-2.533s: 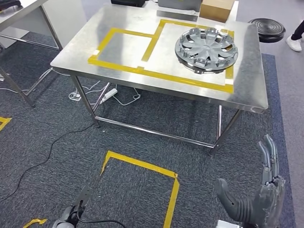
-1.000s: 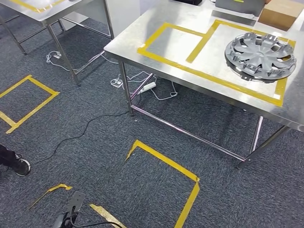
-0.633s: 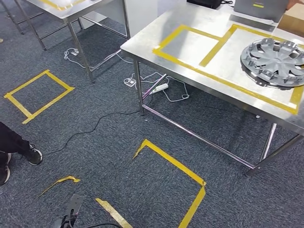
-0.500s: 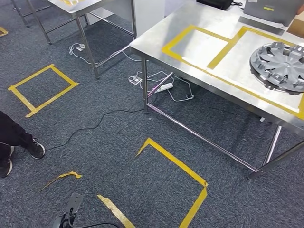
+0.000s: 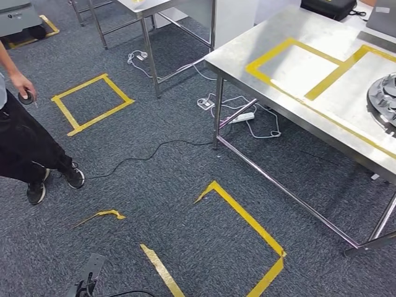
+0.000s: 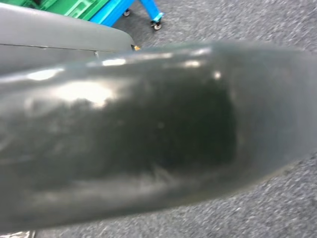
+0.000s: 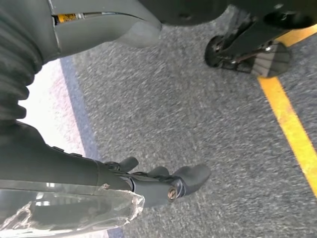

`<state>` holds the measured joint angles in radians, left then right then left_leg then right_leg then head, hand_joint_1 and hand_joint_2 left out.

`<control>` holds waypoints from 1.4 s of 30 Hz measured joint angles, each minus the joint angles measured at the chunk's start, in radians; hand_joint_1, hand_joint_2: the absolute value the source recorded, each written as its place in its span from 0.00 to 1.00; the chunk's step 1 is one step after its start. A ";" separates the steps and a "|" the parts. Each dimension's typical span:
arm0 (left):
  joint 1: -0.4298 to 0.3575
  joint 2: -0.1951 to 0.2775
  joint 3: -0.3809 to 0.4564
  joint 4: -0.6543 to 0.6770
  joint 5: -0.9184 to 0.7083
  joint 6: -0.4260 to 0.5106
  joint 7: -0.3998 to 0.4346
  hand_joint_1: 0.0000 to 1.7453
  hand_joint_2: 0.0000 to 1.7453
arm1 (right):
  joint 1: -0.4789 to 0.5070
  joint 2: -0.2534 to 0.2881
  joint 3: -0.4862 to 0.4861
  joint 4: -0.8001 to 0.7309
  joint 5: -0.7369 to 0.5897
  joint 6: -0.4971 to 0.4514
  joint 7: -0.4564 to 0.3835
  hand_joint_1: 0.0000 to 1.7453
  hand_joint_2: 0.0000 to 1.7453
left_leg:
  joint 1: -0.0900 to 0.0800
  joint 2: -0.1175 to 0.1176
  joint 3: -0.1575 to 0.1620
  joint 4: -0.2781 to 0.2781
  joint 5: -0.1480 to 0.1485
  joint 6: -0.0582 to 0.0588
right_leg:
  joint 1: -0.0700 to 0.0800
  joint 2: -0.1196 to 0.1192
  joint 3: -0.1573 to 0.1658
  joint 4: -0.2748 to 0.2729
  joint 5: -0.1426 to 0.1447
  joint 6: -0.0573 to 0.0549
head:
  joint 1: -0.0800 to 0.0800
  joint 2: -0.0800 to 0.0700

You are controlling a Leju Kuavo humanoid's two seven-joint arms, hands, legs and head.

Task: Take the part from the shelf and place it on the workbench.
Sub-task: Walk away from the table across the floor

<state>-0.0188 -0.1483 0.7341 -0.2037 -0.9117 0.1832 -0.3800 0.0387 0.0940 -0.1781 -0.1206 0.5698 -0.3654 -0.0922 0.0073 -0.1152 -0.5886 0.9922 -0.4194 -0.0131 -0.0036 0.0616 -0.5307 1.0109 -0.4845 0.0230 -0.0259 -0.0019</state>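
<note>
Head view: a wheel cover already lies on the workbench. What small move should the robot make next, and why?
Probably turn away to seek the shelf: the wheel cover lies on the workbench, and the right robot hand holds nothing. Mind the person nearby.

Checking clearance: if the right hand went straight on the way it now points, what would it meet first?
The right hand would likely meet bare carpet, short of the yellow tape; depth is unclear.

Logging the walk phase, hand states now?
Left hand: cannot be told, just a dark tip at the head view's edge.
Right hand: open, fingers stretched out, holding nothing.
</note>
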 joint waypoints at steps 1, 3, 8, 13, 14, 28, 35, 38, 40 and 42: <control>0.002 0.000 0.000 0.000 0.000 0.000 0.000 0.00 0.00 | 0.000 0.000 0.000 0.000 0.000 0.000 0.000 0.00 1.00 | 0.000 0.009 -0.005 0.006 -0.005 -0.006 | -0.001 -0.010 0.000 -0.004 0.004 -0.005 | -0.001 0.000; 0.001 -0.001 0.000 0.000 0.000 0.001 0.000 0.00 0.00 | 0.000 0.001 0.000 0.000 0.001 0.000 0.000 0.00 1.00 | -0.003 0.051 -0.035 0.070 -0.049 -0.015 | -0.004 -0.036 0.003 -0.013 0.010 -0.017 | -0.006 0.000; -0.001 -0.002 0.001 0.000 0.001 0.003 0.000 0.00 0.00 | 0.001 0.001 0.002 0.000 0.002 0.004 0.005 0.00 1.00 | 0.001 0.105 -0.113 0.258 -0.117 -0.030 | -0.002 -0.102 0.003 -0.013 0.008 -0.022 | -0.010 0.000; -0.006 -0.004 0.002 0.000 0.002 0.003 0.000 0.00 0.00 | -0.001 0.001 0.007 0.000 0.003 0.005 0.007 0.00 1.00 | -0.003 0.182 0.018 0.006 -0.016 -0.020 | 0.009 -0.154 0.009 -0.007 -0.005 -0.001 | -0.011 0.000; -0.006 -0.004 0.002 0.000 0.002 0.004 0.000 0.00 0.00 | -0.001 0.001 0.007 0.000 0.005 0.007 0.008 0.00 1.00 | -0.005 0.177 0.018 -0.001 -0.018 -0.013 | 0.011 -0.163 0.010 -0.006 -0.007 0.002 | -0.010 0.000; -0.002 -0.006 0.025 0.000 0.006 0.005 -0.012 0.00 0.00 | -0.002 0.001 0.029 0.000 0.019 0.038 0.018 0.00 1.00 | 0.001 0.016 0.003 0.005 -0.001 0.007 | -0.012 0.011 -0.007 0.020 -0.009 0.021 | -0.001 0.000; 0.000 -0.008 0.029 0.000 0.002 0.005 -0.015 0.00 0.00 | -0.002 0.001 0.040 -0.003 0.020 0.041 0.022 0.00 1.00 | 0.002 0.087 -0.088 0.170 -0.091 -0.026 | -0.005 -0.055 -0.006 0.007 0.002 -0.013 | -0.011 0.000; 0.000 -0.007 0.031 0.000 0.000 0.005 -0.014 0.00 0.00 | 0.000 0.001 0.041 -0.003 0.023 0.042 0.024 0.00 1.00 | 0.002 0.102 -0.134 0.287 -0.125 -0.026 | 0.000 -0.096 -0.007 0.007 0.001 -0.015 | -0.011 0.000; 0.001 -0.007 0.032 0.000 0.000 0.005 -0.014 0.00 0.00 | -0.002 0.001 0.043 -0.004 0.029 0.042 0.025 0.00 1.00 | 0.001 0.117 -0.080 0.194 -0.069 -0.021 | 0.000 -0.119 -0.005 0.007 0.000 -0.014 | -0.011 0.000; -0.002 -0.007 0.033 0.000 0.000 0.005 -0.014 0.00 0.00 | -0.003 0.001 0.045 -0.004 0.033 0.042 0.026 0.00 1.00 | -0.006 0.161 -0.012 0.064 -0.024 -0.015 | 0.006 -0.139 -0.004 0.010 -0.005 -0.007 | -0.011 0.000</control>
<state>-0.0207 -0.1554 0.7670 -0.2037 -0.9118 0.1885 -0.3937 0.0358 0.0954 -0.1329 -0.1246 0.6029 -0.3238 -0.0660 0.0013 0.0457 -0.6008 1.0563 -0.4435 -0.0284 0.0021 -0.0774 -0.5345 1.0205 -0.4895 0.0156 -0.0368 -0.0019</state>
